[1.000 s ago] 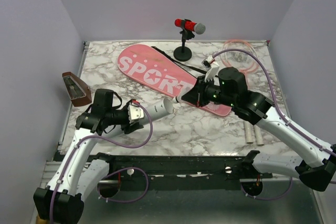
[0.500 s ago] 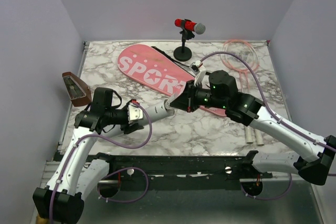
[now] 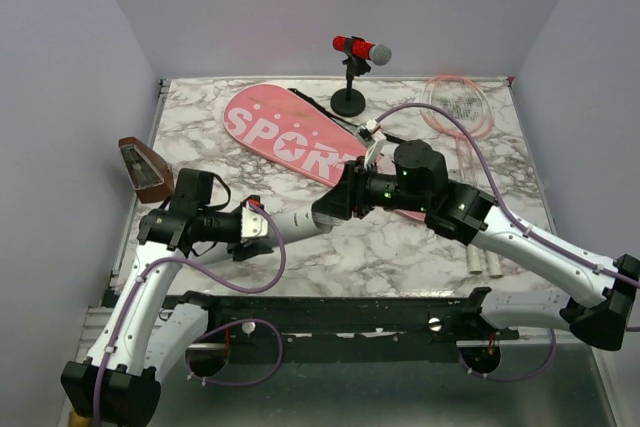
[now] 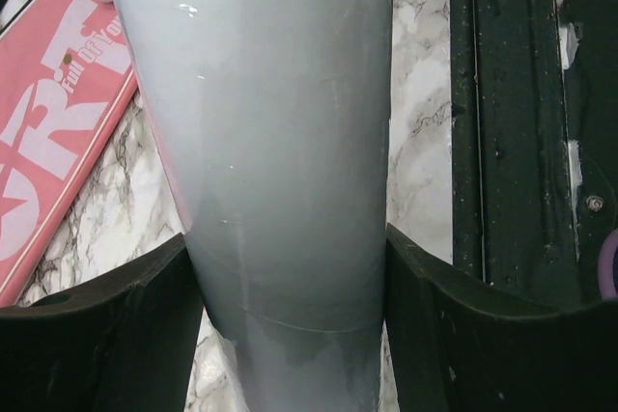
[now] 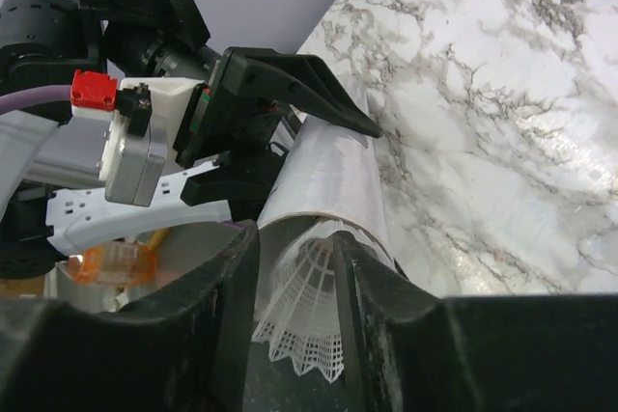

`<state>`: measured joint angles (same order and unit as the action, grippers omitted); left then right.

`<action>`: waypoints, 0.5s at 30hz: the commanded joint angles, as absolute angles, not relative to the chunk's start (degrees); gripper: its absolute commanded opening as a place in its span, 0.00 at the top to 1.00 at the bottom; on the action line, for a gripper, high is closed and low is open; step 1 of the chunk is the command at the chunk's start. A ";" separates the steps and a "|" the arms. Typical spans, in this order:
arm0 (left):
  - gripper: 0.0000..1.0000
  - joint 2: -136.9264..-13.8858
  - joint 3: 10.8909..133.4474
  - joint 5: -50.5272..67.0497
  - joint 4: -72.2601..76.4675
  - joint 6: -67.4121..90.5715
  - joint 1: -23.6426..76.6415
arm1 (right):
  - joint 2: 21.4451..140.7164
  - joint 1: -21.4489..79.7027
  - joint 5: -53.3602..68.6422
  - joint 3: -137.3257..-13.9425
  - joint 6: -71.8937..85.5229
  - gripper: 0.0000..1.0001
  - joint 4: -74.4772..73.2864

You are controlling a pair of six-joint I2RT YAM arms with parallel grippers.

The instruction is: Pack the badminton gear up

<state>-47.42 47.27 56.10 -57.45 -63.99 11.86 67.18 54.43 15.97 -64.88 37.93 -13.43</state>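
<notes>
My left gripper (image 3: 262,227) is shut on the long white tube (image 3: 295,219), which points right, well above the table. In the left wrist view the tube (image 4: 280,142) fills the gap between both black fingers (image 4: 97,335). My right gripper (image 3: 335,209) sits at the tube's open mouth (image 5: 333,176). A white mesh shuttlecock (image 5: 309,315) has its head inside the mouth and its skirt, round and unsqueezed, between the right gripper's (image 5: 299,306) parted jaws. The pink "SPORT" bag (image 3: 280,132) lies behind. Two pink rackets (image 3: 458,105) lie at the back right.
A red microphone on a black stand (image 3: 360,50) stands at the back, beside the bag. A brown wedge-shaped box (image 3: 145,169) sits off the table's left edge. The rackets' white handles (image 3: 482,259) reach towards the front right, under my right arm.
My right gripper moved left from over the bag to the tube's mouth, bringing the shuttlecock, and its jaws have parted. The left arm moved the tube only slightly.
</notes>
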 commanded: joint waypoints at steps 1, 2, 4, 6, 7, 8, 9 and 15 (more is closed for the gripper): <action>0.47 -46.85 49.39 61.17 -59.24 -66.45 11.78 | 64.60 54.84 16.26 -63.46 38.76 0.50 -11.86; 0.47 -46.93 49.39 61.35 -59.24 -66.45 11.78 | 63.90 54.84 16.00 -63.54 38.67 0.48 -12.13; 0.47 -47.02 49.31 61.43 -59.24 -66.45 11.78 | 62.76 54.84 15.30 -64.33 38.58 0.46 -13.09; 0.47 -46.93 49.31 61.44 -59.33 -66.45 11.78 | 61.44 54.84 14.33 -65.12 38.15 0.44 -14.41; 0.47 -46.85 49.31 61.35 -59.33 -66.36 11.78 | 60.74 54.84 13.72 -65.56 37.88 0.44 -15.28; 0.47 -46.85 49.22 61.35 -59.33 -66.44 11.86 | 59.86 54.84 12.67 -66.09 37.71 0.44 -16.25; 0.47 -46.76 49.22 61.26 -59.24 -66.27 11.78 | 59.16 54.84 11.87 -66.35 37.62 0.43 -17.04; 0.47 -46.67 49.57 61.96 -58.63 -64.96 11.78 | 59.94 54.84 13.09 -64.51 38.32 0.42 -16.61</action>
<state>-47.42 47.44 57.74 -59.09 -64.71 11.79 58.43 54.43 13.52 -64.40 38.44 -14.61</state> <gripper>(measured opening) 0.719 0.581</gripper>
